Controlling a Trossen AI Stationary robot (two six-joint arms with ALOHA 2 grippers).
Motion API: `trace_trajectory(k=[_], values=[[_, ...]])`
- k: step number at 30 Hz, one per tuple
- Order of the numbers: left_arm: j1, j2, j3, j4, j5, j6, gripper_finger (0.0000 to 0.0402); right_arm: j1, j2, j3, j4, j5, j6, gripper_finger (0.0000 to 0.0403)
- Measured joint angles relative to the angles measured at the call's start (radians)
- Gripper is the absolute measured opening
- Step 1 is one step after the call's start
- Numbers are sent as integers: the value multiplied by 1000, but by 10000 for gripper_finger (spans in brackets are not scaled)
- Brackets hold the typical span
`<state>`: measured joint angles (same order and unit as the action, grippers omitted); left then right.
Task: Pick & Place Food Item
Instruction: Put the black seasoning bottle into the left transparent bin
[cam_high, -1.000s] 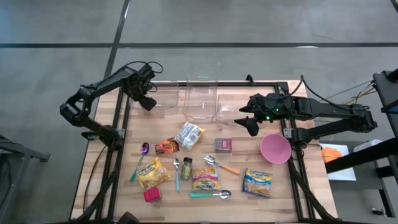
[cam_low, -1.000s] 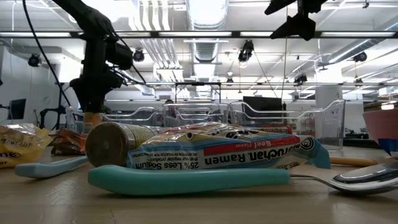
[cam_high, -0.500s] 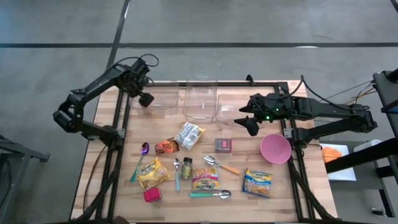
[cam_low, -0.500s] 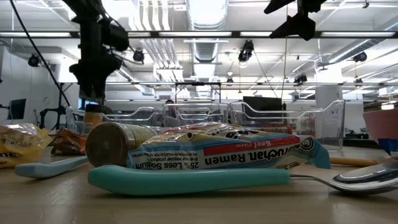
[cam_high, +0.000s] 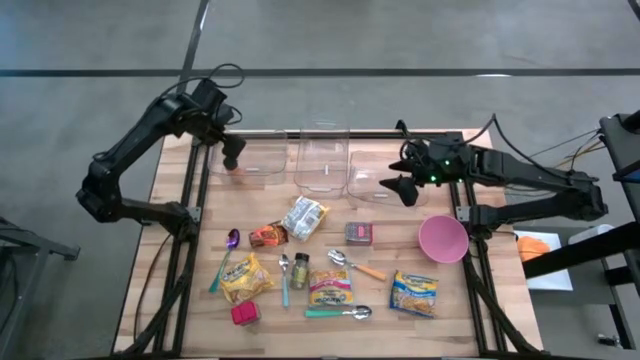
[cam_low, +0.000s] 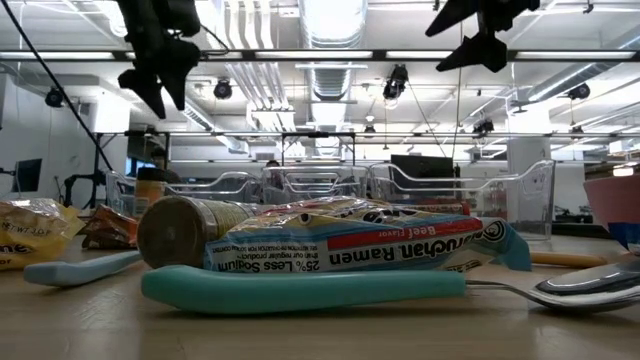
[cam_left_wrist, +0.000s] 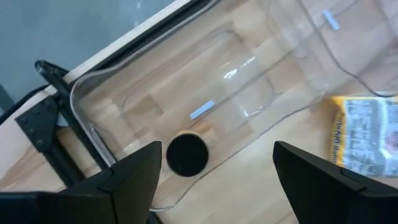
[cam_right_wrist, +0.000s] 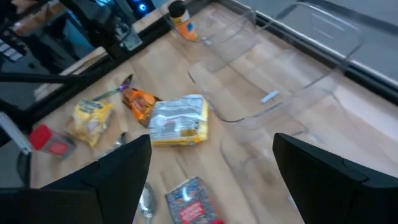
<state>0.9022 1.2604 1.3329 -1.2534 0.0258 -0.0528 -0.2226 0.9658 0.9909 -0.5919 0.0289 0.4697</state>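
A small orange jar with a black cap (cam_left_wrist: 186, 154) stands upright on its base in the leftmost of three clear bins (cam_left_wrist: 134, 93). It also shows as the jar (cam_right_wrist: 180, 14) in the right wrist view and as the jar (cam_low: 148, 188) in the low view. My left gripper (cam_high: 234, 156) hangs open high above that bin with nothing between its fingers (cam_left_wrist: 134, 180). My right gripper (cam_high: 398, 186) is open too, held up over the rightmost clear bin (cam_high: 372, 178). A silver-white packet (cam_high: 305, 216) and an orange-brown packet (cam_high: 268, 234) lie on the table nearer the front.
Middle clear bin (cam_high: 322, 160) stands between the other two. On the wooden table lie a dark red packet (cam_high: 360, 233), yellow bag (cam_high: 245, 278), ramen packets (cam_high: 330, 287) (cam_high: 414, 293), a spice jar on its side (cam_high: 300, 270), a red box (cam_high: 244, 314), a pink bowl (cam_high: 443, 239) and spoons.
My left gripper has risen well clear of the leftmost bin and tipped to point more steeply down, staying open. The orange jar has stayed standing in the bin. My right gripper has swung a little toward the table's far edge.
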Motion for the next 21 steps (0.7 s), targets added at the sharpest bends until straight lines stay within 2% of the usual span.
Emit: trace_trajectory(k=[13,21], values=[[-57,-53,5,4,2,-42,317,-97,12,22,7,-4,-103,331],[-187,-61,5,50,35,-86,317,-119,68,87,-34,-13,-171,331]])
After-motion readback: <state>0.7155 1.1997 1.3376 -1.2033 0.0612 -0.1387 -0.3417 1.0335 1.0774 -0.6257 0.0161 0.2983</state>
